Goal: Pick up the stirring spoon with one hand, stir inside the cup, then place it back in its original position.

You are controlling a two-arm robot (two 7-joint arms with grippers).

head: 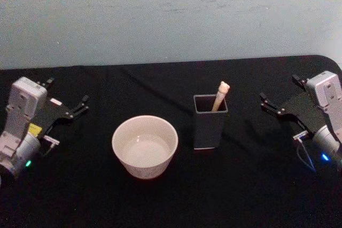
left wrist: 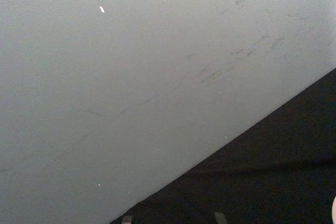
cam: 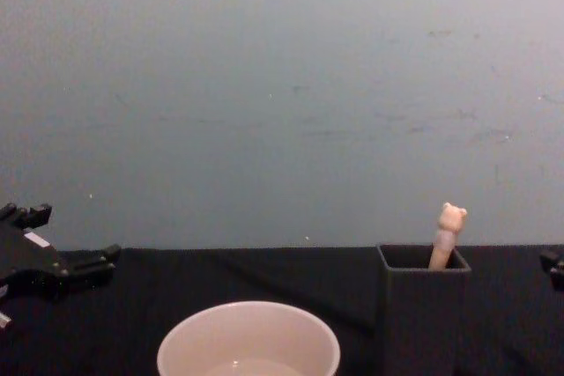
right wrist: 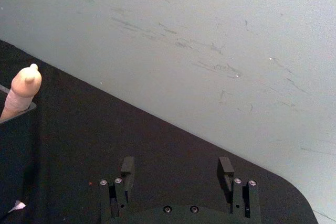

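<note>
Stirring spoon (head: 220, 95) in holder (head: 209, 126), well apart from right gripper (head: 279, 89) fingers (head: 271, 105)

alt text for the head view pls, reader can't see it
A cream cup and, to its right, a dark grey holder with the stirring spoon standing in it sit on a black table. The left gripper and right gripper are open at the far sides.

A black counter (head: 251, 185), perhaps draped in cloth, runs across the view, its far right corner rounded. Behind it stands a pale grey-blue wall (head: 160, 14), plain but marked with faint dark scuffs and a few small white specks.
</note>
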